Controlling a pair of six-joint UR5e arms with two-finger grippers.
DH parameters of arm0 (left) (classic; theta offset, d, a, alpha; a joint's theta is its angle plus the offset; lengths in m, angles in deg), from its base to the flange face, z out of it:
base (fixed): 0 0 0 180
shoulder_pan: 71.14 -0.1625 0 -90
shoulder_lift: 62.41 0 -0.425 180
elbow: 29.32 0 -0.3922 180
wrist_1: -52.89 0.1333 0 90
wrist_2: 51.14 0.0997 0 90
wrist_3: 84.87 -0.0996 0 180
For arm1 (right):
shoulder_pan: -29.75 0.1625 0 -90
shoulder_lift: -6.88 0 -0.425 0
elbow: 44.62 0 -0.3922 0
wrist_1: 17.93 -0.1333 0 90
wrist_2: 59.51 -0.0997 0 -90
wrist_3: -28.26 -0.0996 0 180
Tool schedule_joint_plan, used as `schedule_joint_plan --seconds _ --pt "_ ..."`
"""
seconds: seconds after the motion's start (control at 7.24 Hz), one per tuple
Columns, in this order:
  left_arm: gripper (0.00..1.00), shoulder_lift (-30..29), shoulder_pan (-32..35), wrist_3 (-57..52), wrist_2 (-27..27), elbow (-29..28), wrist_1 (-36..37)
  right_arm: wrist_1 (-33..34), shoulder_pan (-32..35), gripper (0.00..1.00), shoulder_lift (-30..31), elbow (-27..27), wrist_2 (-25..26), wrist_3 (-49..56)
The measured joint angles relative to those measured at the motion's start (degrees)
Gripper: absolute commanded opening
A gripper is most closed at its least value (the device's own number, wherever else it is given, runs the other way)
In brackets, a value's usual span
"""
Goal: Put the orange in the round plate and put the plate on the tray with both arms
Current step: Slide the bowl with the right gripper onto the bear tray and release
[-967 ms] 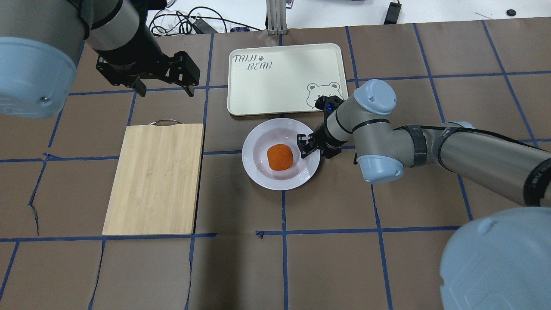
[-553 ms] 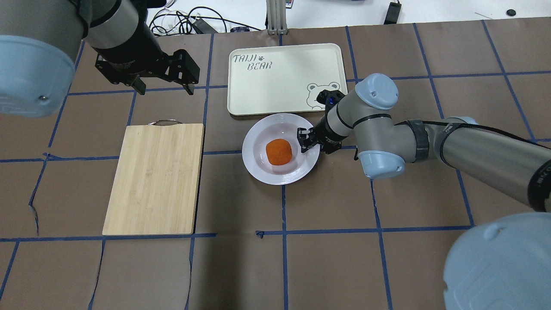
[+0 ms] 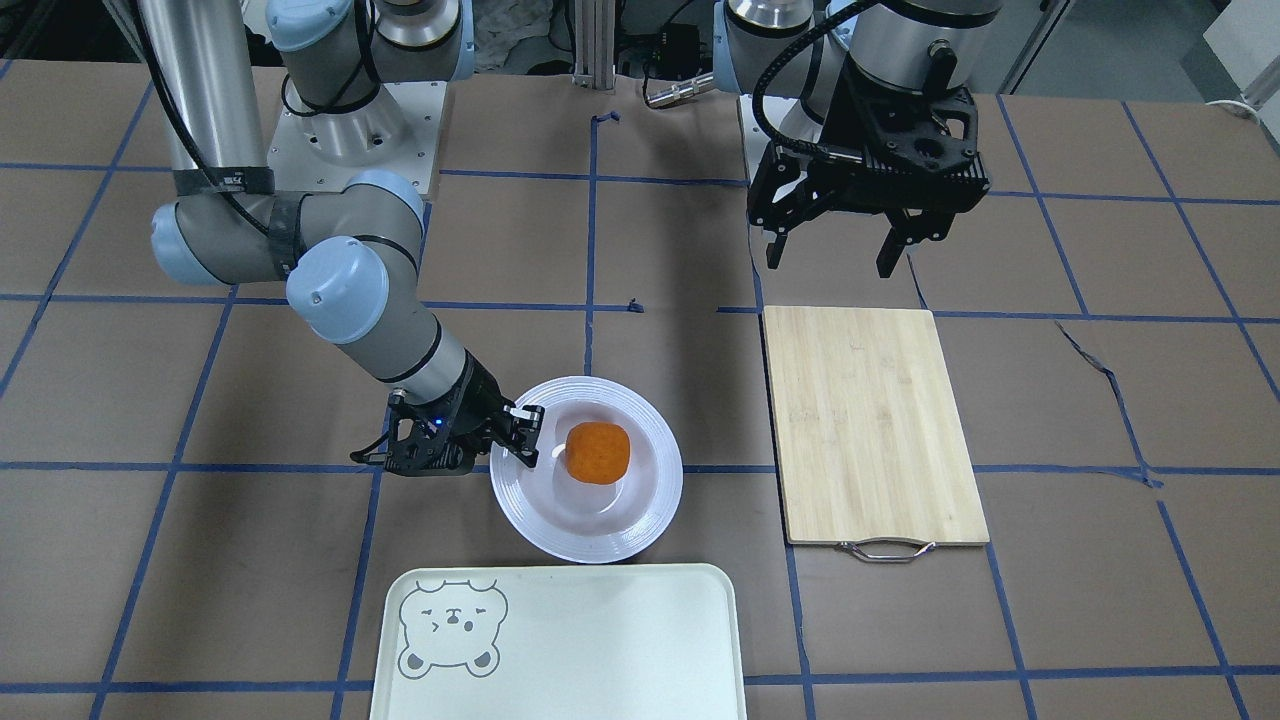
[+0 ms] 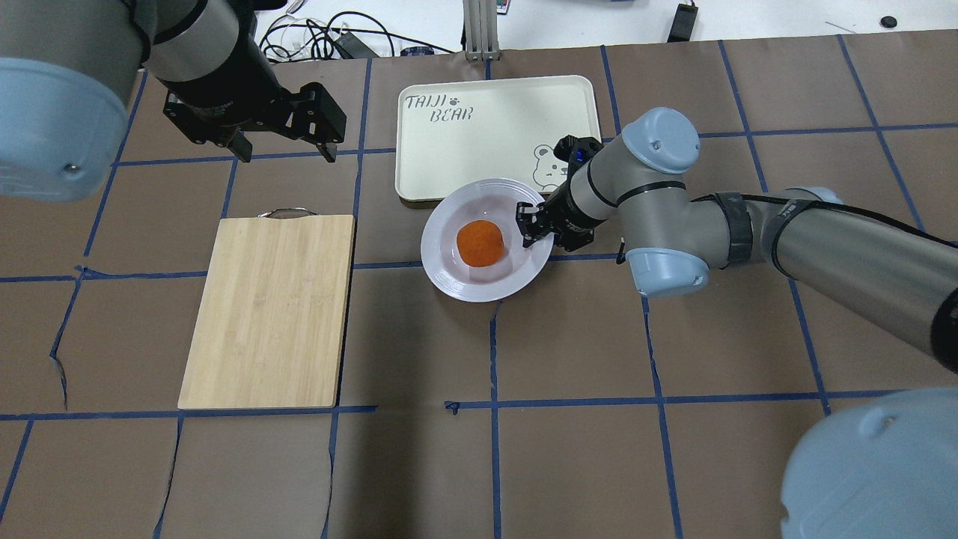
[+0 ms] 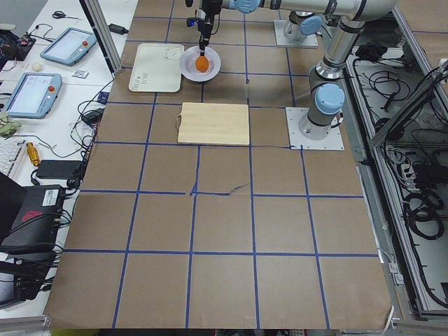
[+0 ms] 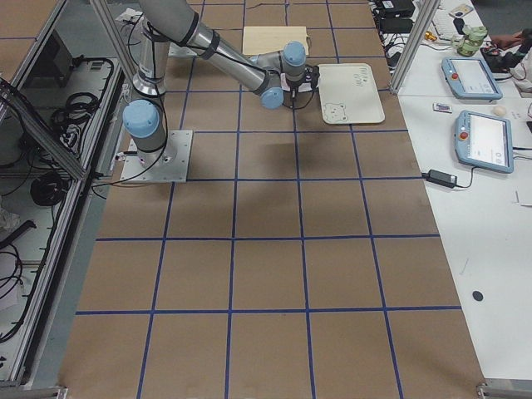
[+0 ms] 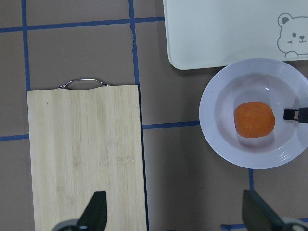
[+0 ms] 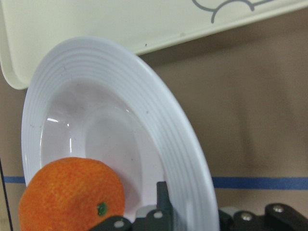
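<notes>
Since the orange (image 3: 597, 452) sits in the well of the round plate (image 3: 655, 510), I count the first half done. From the front, the right gripper (image 3: 522, 433) pinches the plate's rim, while the left gripper (image 3: 830, 262) hangs spread and empty by the cutting board's (image 3: 870, 420) plain end. Overhead, the plate's far edge overlaps the near edge of the tray (image 4: 494, 127), not yet lying inside it. My left wrist camera shows that overlap beside the bear face (image 7: 293, 31). On the right wrist camera, the rim runs between the jaws, orange just beside them. Left to do, I judge: settle the plate fully on the tray.
</notes>
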Motion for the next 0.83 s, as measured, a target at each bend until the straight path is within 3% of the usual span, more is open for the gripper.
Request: schedule_joint_plan --seconds 0.28,0.55,0.83 --pt "1.0 -0.06 0.15 0.0 -0.04 0.06 0.01 -1.77 -0.88 0.0 -0.57 4.5 -2.56 -1.82" --pt "1.0 -0.14 0.2 0.0 -0.07 0.06 0.07 -7.95 -1.21 0.0 -4.85 16.51 -3.21 -2.88" --pt "1.0 -0.26 0.23 -0.06 -0.12 0.03 0.2 -10.57 -1.97 0.0 -14.16 28.77 -3.35 -2.51"
